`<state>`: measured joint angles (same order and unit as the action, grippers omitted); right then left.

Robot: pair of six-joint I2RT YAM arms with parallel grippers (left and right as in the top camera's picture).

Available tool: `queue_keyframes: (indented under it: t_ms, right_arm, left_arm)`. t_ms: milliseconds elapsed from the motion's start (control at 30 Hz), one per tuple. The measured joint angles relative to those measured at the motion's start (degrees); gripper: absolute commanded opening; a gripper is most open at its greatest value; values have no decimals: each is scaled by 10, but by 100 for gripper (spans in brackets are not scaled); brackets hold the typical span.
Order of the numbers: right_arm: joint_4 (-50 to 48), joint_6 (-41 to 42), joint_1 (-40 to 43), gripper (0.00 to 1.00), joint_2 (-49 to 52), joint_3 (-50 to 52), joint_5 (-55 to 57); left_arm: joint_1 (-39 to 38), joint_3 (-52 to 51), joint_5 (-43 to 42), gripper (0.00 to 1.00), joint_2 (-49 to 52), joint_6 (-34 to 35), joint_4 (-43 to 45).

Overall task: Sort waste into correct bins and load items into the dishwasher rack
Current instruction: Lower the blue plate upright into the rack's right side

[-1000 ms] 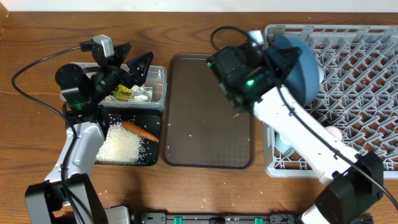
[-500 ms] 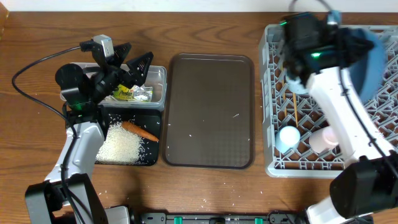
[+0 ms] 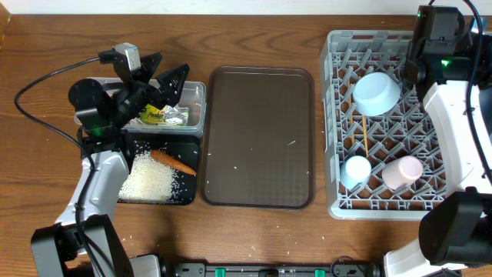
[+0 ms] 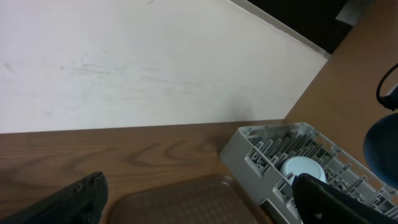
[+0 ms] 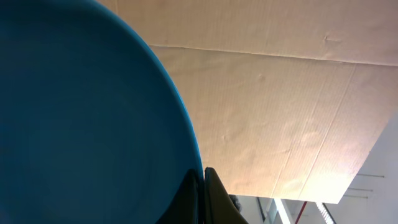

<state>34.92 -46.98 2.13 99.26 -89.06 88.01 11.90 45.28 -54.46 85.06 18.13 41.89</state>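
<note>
The right end effector (image 5: 202, 179) pinches the blue plate (image 5: 81, 124); left end effector (image 3: 174, 65) gapes over clear tub (image 3: 201, 105)

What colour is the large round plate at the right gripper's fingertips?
The large round plate is plain deep blue, best seen in the right wrist view.

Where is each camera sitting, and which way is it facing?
Overhead: fixed above the table, looking straight down on the large square grey plastic rack and brown rectangular tray; both arms show.
Left wrist: on the left arm, facing level across the table toward a white wall; fingertips of the open left pincer show.
Right wrist: tilted upward; the right pincer clamps a large round blue plate.
Shared: overhead and left wrist both show the rack.
</note>
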Motion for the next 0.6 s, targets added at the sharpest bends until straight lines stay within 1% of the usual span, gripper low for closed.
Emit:
queue_keyframes:
  t_ms: [133,400,600]
  right_arm:
    - [20,-2,15,1,0,0,-11]
    - [67,-7,81,1,0,0,-16]
    - [73,-2,104,1,0,0,-26]
  left_arm:
    - [0,0,0,96,0,0,0]
    - [0,0,0,96,0,0,0]
    - [0,0,0,96,0,0,0]
